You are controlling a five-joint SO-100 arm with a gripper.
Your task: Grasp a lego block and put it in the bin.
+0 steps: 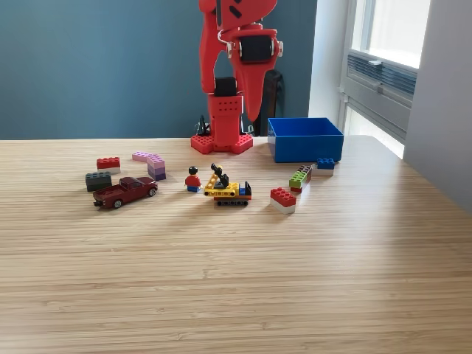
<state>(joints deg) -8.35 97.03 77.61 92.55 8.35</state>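
In the exterior view, the red arm (225, 88) is standing folded over its base at the back of the wooden worktop (236, 265), with the pincer (251, 110) hanging downward in front of the arm's column, well above the surface; whether its jaws are spread or pressed together cannot be told from this angle, and nothing is showing between them. The blue bin (305, 139) is sitting just to the exterior view's right of the arm's base, near the back edge. Just in front of the bin, a small blue block on a white one (325, 166) is lying beside a green and dark red stack (299, 178), and a red block on a white plate (282, 199) is resting a little nearer the camera. Toward the middle, a yellow vehicle (227, 190) is standing beside a small figure (193, 179). On the exterior view's left, a dark red car (125, 191), a dark grey block (98, 180), a red block (108, 164) and a pink and purple piece (150, 164) are lying near one another.
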